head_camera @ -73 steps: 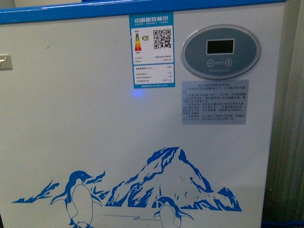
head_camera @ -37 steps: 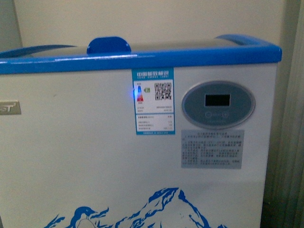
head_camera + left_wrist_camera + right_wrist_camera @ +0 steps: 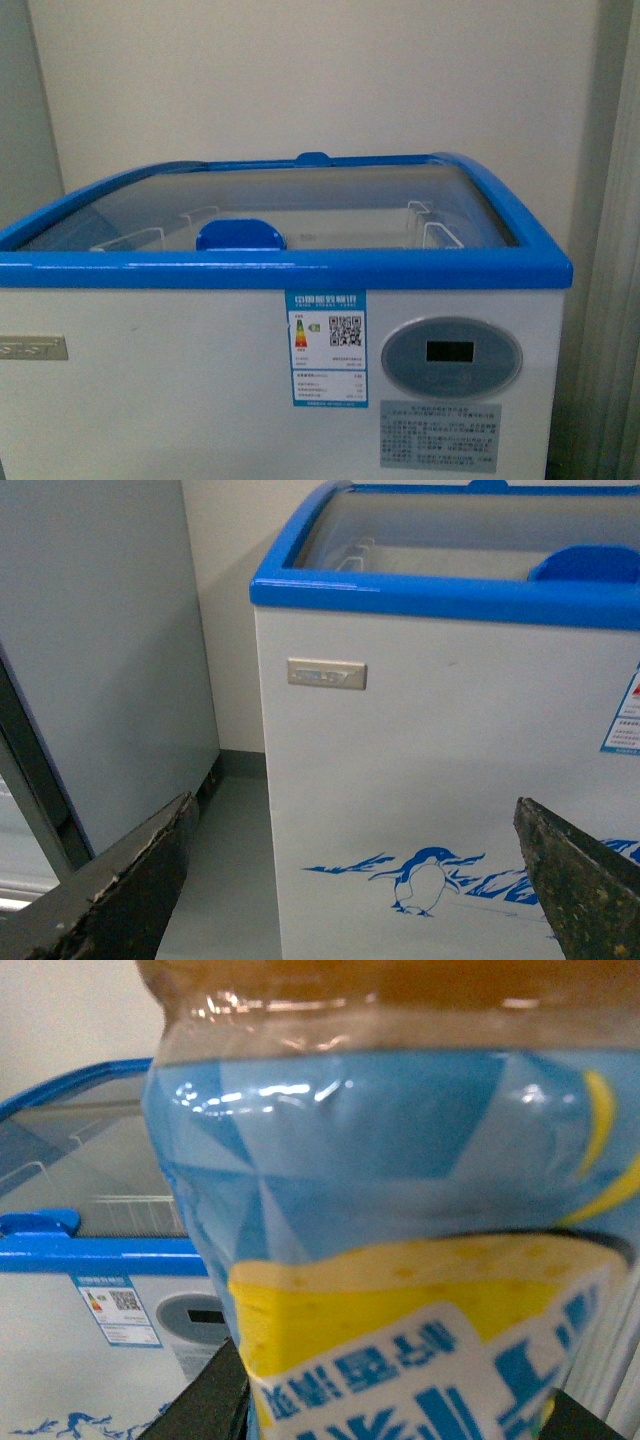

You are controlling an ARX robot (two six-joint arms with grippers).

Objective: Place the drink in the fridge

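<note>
Drink (image 3: 400,1210) in hand, fridge (image 3: 150,380) lid (image 3: 330,195) shut.
Opening comes first, by my judgement: the free left fingers (image 3: 120,880) should rise over the blue rim to the handle (image 3: 240,235), left of centre in the front view, and push it back and level, without bearing down on the glass. Those fingers are spread wide and empty, their dark tips in the lower corners of the left wrist view, aimed at the fridge's white front well below the rim. The right fingers (image 3: 200,1400) are closed on the drink, which fills the right wrist view and hangs in the air short of the fridge, seen at that frame's left. It should be held steady, clear of the lid's path.
</note>
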